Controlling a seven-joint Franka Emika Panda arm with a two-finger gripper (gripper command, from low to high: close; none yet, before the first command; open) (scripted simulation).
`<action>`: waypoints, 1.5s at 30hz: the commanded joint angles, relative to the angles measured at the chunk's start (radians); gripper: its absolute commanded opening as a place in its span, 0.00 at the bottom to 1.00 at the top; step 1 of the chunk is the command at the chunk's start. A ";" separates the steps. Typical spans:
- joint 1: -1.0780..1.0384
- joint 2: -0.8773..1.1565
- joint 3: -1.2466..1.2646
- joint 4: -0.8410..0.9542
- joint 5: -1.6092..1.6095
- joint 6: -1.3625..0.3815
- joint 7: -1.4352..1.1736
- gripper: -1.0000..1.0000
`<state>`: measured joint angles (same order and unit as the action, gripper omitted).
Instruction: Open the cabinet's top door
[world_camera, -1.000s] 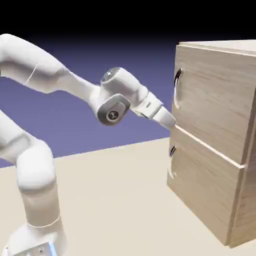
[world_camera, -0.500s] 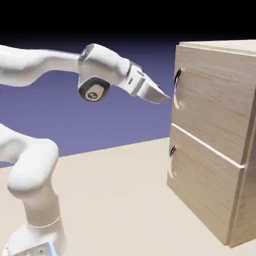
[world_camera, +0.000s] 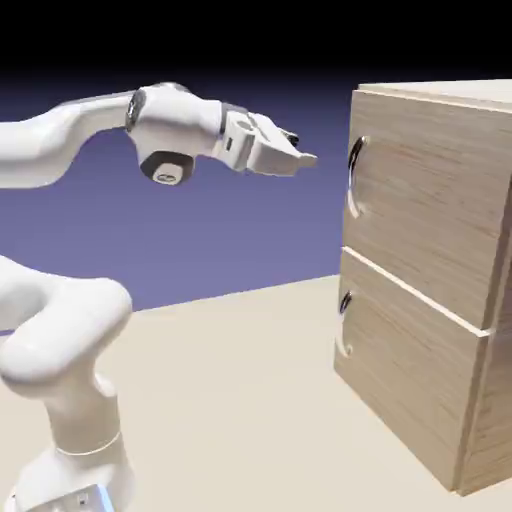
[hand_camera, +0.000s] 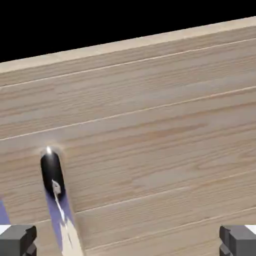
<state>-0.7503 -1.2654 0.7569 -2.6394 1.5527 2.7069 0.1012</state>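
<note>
So far, the top door (world_camera: 430, 200) is closed. The jaws (world_camera: 308, 160) stand apart, empty; grasping and pulling remain.

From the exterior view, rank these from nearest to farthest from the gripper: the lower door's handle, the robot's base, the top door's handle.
From the gripper:
1. Top door's handle, just to the exterior view's right.
2. Lower door's handle, below that.
3. Robot's base, at lower left.
</note>
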 joint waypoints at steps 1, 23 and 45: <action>-0.021 -0.020 0.021 0.005 0.044 -0.009 -0.018 0.50; -0.484 -0.402 0.449 0.133 0.924 -0.197 -0.377 0.50; -0.374 -0.371 0.166 -0.275 0.910 -0.871 -0.678 0.00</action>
<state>-1.1239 -1.6369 0.9224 -2.9144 2.4630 1.8350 -0.5766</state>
